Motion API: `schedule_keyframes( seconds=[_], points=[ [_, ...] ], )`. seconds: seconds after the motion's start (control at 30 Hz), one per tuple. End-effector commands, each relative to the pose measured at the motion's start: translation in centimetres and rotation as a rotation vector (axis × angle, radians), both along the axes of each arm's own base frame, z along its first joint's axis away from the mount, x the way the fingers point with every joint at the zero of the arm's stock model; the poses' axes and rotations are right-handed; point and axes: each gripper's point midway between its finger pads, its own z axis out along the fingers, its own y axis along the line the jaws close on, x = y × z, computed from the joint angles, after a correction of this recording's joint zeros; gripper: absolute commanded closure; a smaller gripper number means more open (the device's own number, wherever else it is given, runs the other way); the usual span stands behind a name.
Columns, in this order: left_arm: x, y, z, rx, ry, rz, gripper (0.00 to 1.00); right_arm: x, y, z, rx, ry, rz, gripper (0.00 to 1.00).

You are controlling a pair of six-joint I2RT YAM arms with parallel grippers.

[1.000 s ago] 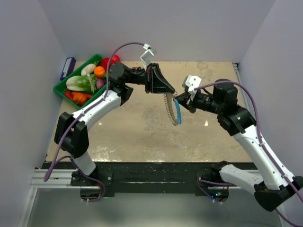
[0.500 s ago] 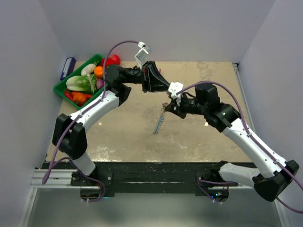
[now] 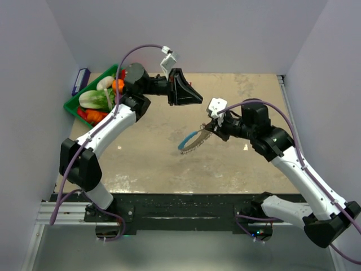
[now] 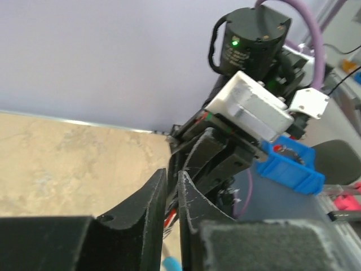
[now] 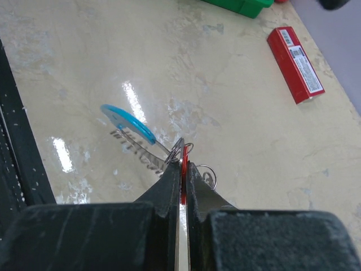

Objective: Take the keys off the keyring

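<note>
My right gripper [image 3: 210, 129] is shut on the small red key piece [image 5: 183, 168] of the keyring [image 3: 192, 140] and holds it above the table's middle. The ring trails left from the jaws, with its blue curved section [image 5: 127, 122] and a fringe of silvery keys [image 5: 140, 153]. Small wire rings [image 5: 206, 174] show beside the fingers. My left gripper [image 3: 198, 100] is up and to the left of the ring, apart from it. In the left wrist view its jaws [image 4: 172, 176] stand almost together with nothing between them, and the right arm's wrist [image 4: 254, 107] shows beyond.
A green tray [image 3: 72, 105] of toy vegetables stands at the far left corner, with a blue box [image 3: 80, 81] against the left wall. A long red box [image 5: 295, 63] lies on the table beyond the keyring in the right wrist view.
My left gripper has let go of the keyring and drawn back to the left. The right gripper now holds the ring alone, and the ring has swung from hanging down to pointing left.
</note>
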Motion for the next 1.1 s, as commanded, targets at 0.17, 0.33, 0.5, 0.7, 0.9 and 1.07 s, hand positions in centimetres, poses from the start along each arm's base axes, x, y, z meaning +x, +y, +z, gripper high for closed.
schedule_keyframes(
  seconds=[0.17, 0.33, 0.5, 0.7, 0.9, 1.07],
  points=[
    [0.8, 0.9, -2.0, 0.114, -0.205, 0.028, 0.70, 0.4, -0.8, 5.0, 0.040, -0.134, -0.003, 1.00],
    [0.1, 1.1, -3.5, 0.145, -0.200, -0.030, 0.67, 0.5, -1.2, 5.7, 0.049, -0.146, 0.001, 1.00],
    [-0.9, 1.0, -3.9, 0.148, -0.216, -0.073, 0.61, 0.4, -1.2, 5.8, 0.053, -0.146, 0.008, 1.00],
    [-1.9, -0.9, -5.9, 0.222, -0.365, -0.045, 0.55, 0.0, -1.3, 6.8, 0.075, -0.142, 0.032, 1.00],
    [-3.0, -2.5, -5.9, 0.264, -0.436, -0.019, 0.55, -0.3, -1.1, 6.8, 0.080, -0.131, 0.051, 1.00],
    [-2.8, -2.7, -5.4, 0.257, -0.442, -0.010, 0.58, -0.2, -1.2, 6.5, 0.081, -0.126, 0.045, 1.00]
  ],
)
